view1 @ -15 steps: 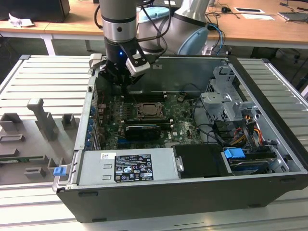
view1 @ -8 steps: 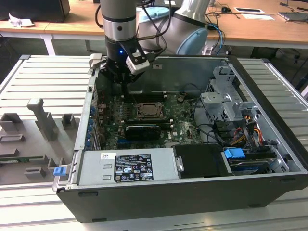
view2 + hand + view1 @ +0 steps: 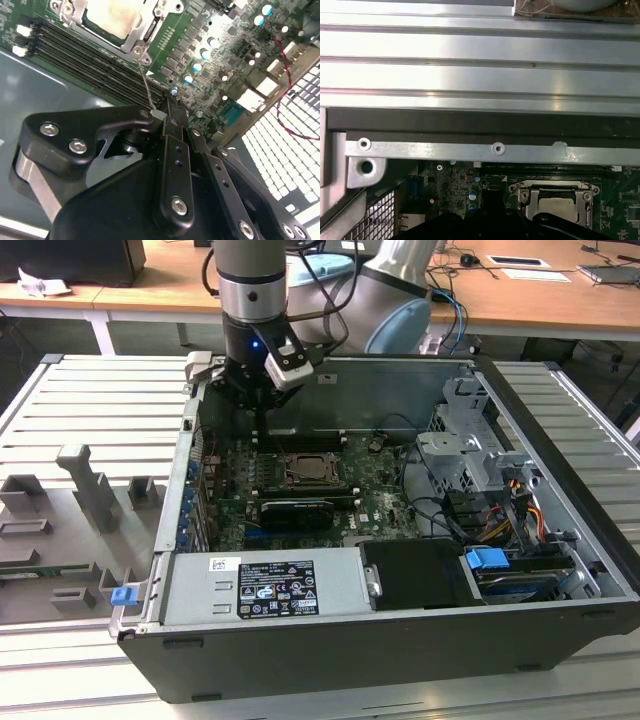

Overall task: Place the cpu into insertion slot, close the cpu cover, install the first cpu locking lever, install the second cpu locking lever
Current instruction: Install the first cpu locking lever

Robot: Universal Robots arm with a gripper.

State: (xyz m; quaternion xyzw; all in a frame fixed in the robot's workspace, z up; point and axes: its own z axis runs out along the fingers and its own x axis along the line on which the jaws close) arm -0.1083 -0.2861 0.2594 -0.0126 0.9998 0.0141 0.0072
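The cpu (image 3: 308,474) lies in the socket in the middle of the motherboard, its pale metal top (image 3: 112,17) framed by the cpu cover (image 3: 152,27), which lies flat over it. A thin wire locking lever (image 3: 146,82) rises from the socket's corner to my gripper (image 3: 170,116). The gripper is shut, and the lever's grey end rests against the fingertips (image 3: 172,130). In the exterior view my gripper (image 3: 262,430) hangs inside the case, beyond the socket towards the back wall. In the first wrist view the cpu (image 3: 555,206) and cover (image 3: 526,196) lie beside the gripper's dark body.
A grey power supply box (image 3: 270,585) fills the case's front. A drive cage (image 3: 470,455) and cables with a blue connector (image 3: 487,560) stand on the exterior view's right. Memory slots (image 3: 90,65) run beside the socket. Grey fixtures (image 3: 90,485) sit on the ribbed table.
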